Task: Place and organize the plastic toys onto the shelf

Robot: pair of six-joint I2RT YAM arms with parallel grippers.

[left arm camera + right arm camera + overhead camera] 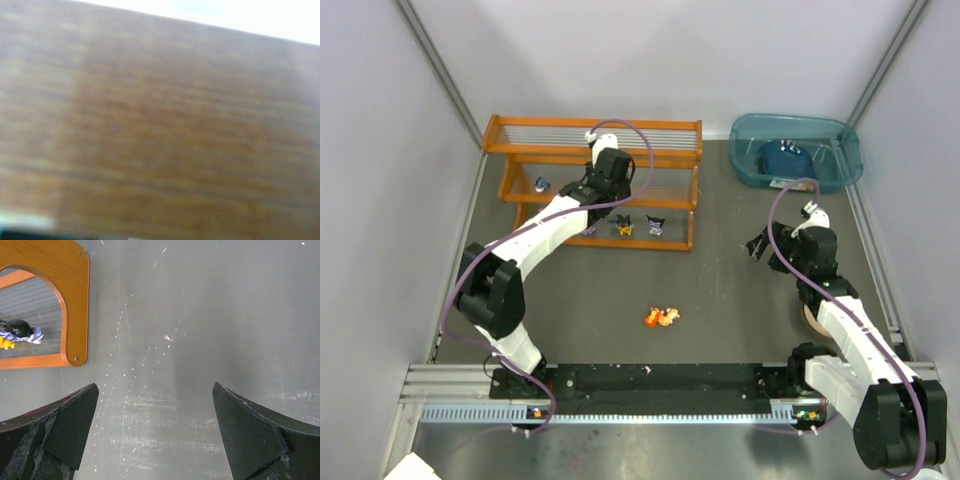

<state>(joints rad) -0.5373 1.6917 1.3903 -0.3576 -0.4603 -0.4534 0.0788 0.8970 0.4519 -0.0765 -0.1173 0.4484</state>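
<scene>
The orange shelf (665,130) stands at the back left. A blue toy (542,184) sits on its middle tier; a yellow-and-black toy (623,229) and a purple-and-black toy (655,225) stand on the lowest tier. Two orange toys (661,317) lie together on the table in front. My left gripper (603,205) reaches into the shelf over the middle tier; its jaws are hidden, and the left wrist view shows only blurred orange wood (160,130). My right gripper (155,385) is open and empty above bare table, right of the shelf's end panel (75,305); it also shows in the top view (760,246).
A teal bin (842,165) holding a dark blue item (785,157) stands at the back right. A round tan object (812,321) lies beside the right arm. Through the shelf's end panel I see the purple-and-black toy (22,332).
</scene>
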